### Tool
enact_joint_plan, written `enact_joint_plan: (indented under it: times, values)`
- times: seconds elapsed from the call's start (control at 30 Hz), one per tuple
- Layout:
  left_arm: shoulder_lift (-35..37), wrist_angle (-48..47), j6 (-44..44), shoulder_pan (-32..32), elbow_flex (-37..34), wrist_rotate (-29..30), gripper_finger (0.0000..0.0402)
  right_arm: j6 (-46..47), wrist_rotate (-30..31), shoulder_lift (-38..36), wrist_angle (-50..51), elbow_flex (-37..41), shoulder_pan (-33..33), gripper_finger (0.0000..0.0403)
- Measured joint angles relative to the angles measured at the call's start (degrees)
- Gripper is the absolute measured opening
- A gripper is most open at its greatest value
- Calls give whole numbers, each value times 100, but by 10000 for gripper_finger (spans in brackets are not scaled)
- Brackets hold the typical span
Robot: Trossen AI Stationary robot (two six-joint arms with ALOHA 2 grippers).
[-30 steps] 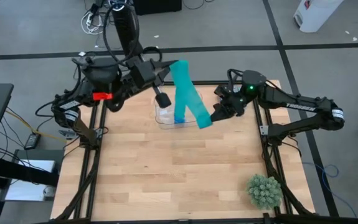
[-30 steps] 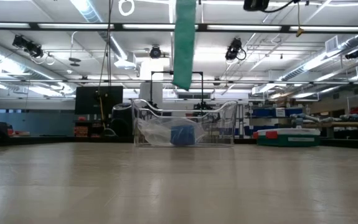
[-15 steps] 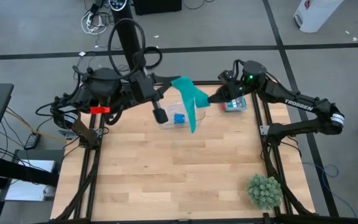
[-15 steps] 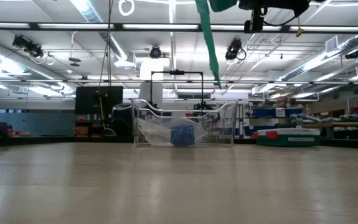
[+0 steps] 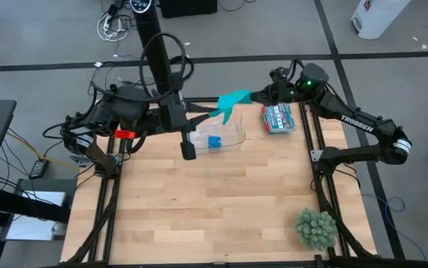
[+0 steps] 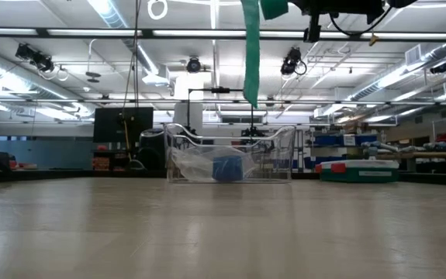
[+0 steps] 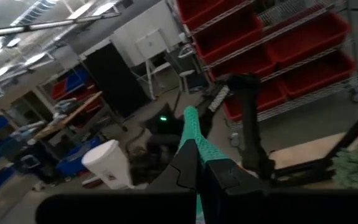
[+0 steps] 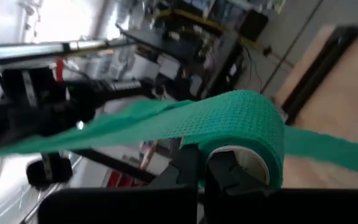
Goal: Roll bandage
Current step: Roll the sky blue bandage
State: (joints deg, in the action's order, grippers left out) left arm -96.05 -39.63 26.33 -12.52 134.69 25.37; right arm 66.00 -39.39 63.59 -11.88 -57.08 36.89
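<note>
Two closed grippers share the bandage (image 5: 232, 100), which we see stretched in the air above the clear bin (image 5: 232, 138) at the table's far edge: the right gripper (image 5: 262, 95) pinches the coiled end, the left gripper (image 5: 202, 117) clamps the ribbon farther along. Its long axis runs roughly from one gripper to the other, with a free tail hanging down (image 6: 250, 54) well above the tabletop. We judge that the next winding depends on this line staying taut, and that the right gripper, at the coil (image 8: 244, 127), is nearer to it.
</note>
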Motion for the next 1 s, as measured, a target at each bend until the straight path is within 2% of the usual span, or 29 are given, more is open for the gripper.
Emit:
enact_joint_plan:
  times: [0.43, 0.53, 0.73, 1.0]
  values:
    - [-511, -413, -604, 3, 7, -206, 6, -7, 484, 4, -1056, -2, 152, 0]
    - [-655, -415, -1028, 3, 7, -178, 6, 37, 517, 4, -1345, -16, 152, 0]
    - [-877, -407, -1627, 27, 7, -72, 6, -24, 519, 11, -1374, -618, 154, 0]
    - [-981, -527, -2227, 211, 7, 585, 6, -50, 133, 4, -1235, -1507, 138, 0]
